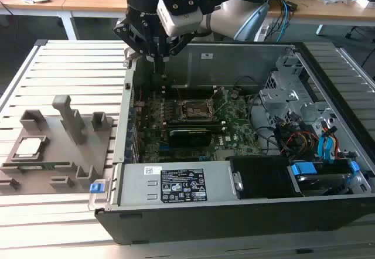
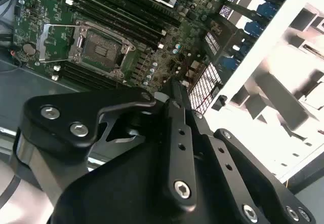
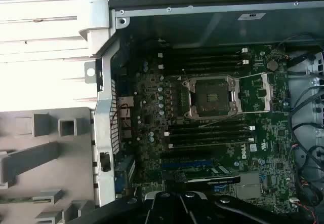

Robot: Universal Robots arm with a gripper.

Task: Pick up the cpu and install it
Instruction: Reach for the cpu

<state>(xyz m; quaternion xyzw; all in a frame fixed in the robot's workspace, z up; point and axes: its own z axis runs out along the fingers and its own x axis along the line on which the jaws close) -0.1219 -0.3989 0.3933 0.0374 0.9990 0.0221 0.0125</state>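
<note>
One cpu [image 1: 28, 147] lies on the tray [image 1: 55, 155], lower left of the exterior view. We see the gripper [image 1: 157, 64] closed and empty above the case [image 1: 234, 218].

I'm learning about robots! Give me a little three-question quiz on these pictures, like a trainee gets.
1. True or false: the gripper hangs over the computer case.
2. Missing word: the open motherboard socket is ____ (full or empty).
3. Where is the cpu? A) in the socket B) on the grey tray C) in the gripper

Key: 1 true; 2 empty; 3 B.
</note>
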